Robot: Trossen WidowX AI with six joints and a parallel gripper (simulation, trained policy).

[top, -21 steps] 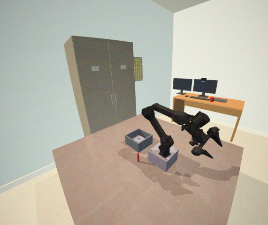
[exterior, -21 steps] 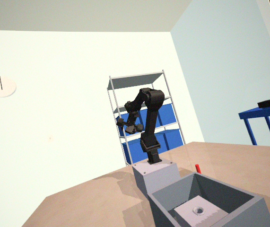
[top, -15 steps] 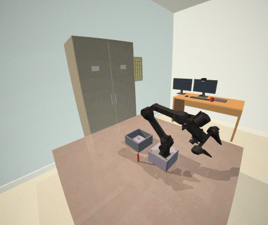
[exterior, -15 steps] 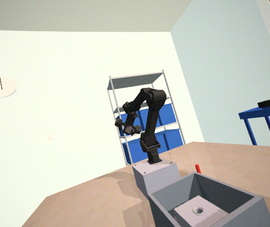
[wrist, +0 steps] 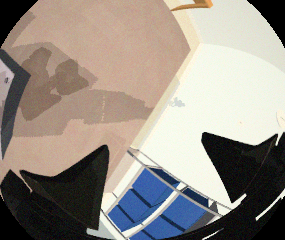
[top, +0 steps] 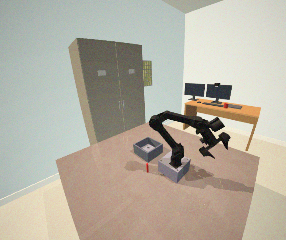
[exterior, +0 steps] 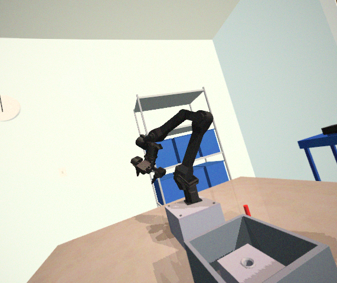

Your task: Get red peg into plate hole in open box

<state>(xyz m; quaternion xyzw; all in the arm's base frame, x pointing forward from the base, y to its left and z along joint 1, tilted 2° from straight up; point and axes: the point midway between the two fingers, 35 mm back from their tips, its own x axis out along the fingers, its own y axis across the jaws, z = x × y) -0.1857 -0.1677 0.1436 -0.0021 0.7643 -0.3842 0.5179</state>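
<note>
Well apart from open fingers (top: 225, 141) (exterior: 158, 174), red peg (top: 147, 168) (exterior: 246, 210) stands upright.

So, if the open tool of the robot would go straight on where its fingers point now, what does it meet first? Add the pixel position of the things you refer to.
Probably the table top (top: 137, 206) (exterior: 110, 252) (wrist: 137, 60), near its edge; the tool (top: 221, 153) (exterior: 144, 178) (wrist: 157, 144) might instead just pass beyond it. Depth is unclear.

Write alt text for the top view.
The end effector hangs open, holding nothing, across the arm's base from the red peg, which stands upright on the table near the open box.
</note>
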